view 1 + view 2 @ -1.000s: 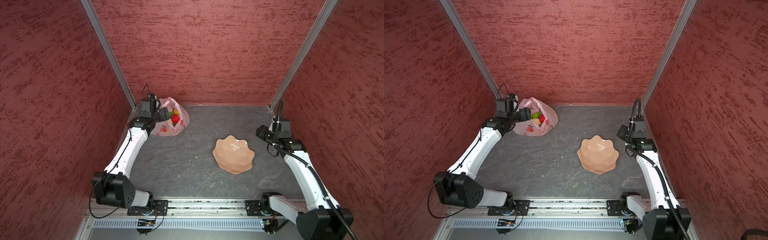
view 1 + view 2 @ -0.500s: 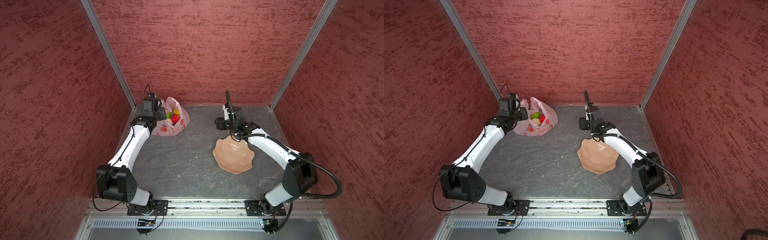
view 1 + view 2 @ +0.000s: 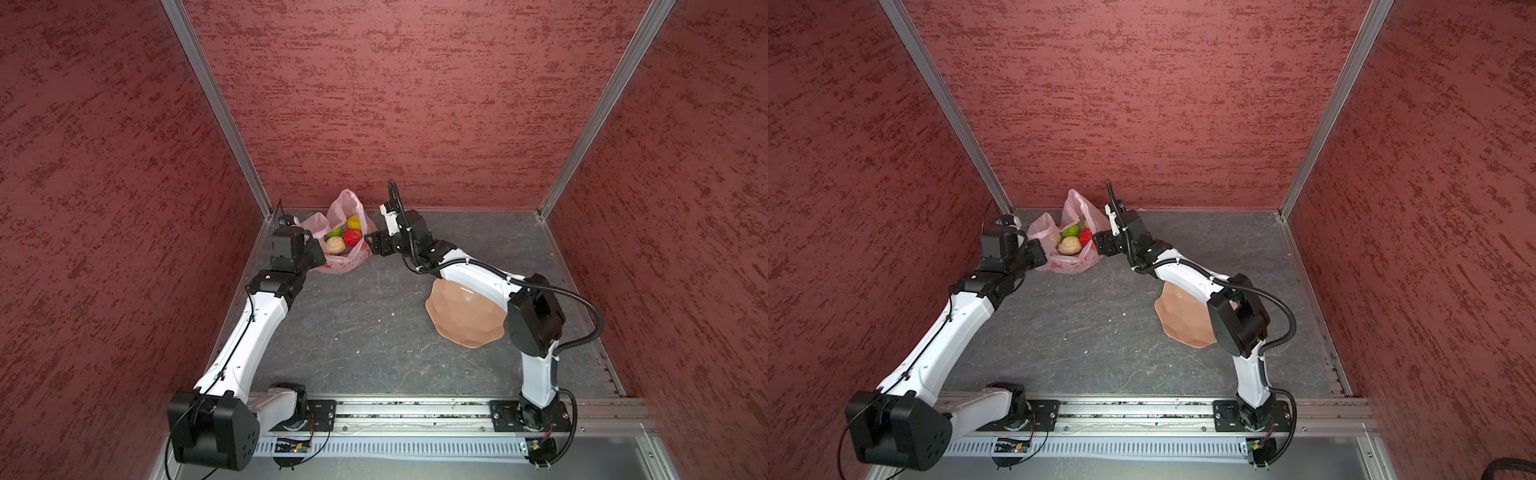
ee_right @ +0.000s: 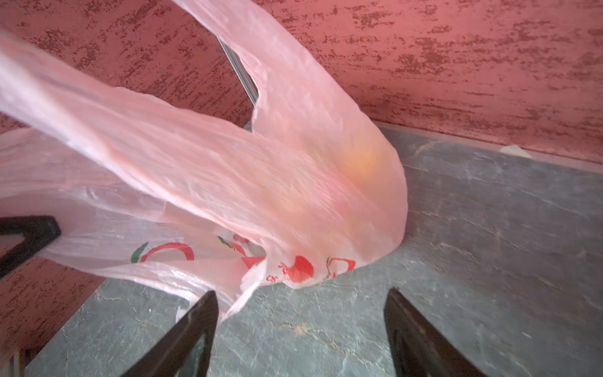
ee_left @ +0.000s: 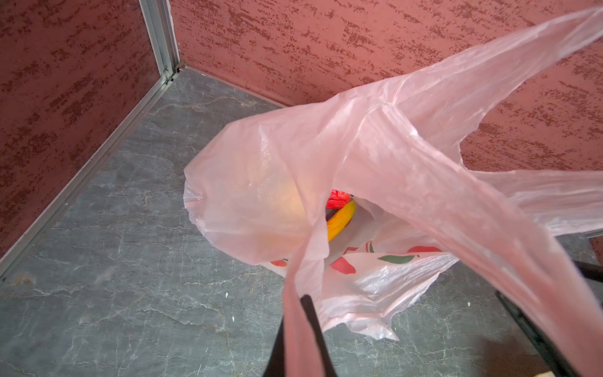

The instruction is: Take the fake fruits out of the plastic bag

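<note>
The left gripper (image 5: 295,313) is pinching a strip of the pink bag (image 3: 345,259), its jaws closed tight on the film. The right gripper (image 4: 301,293) is hovering just beside the bag's opposite side, jaws spread wide and holding nothing. The toy fruits (image 3: 336,246) are sitting inside the bag, with red, yellow, green and beige ones showing through its mouth. The bowl (image 3: 461,320) is lying well apart from the bag.

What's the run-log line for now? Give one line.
left gripper: shut on bag | right gripper: open beside bag | fruits: in bag | bowl: apart from bag
</note>
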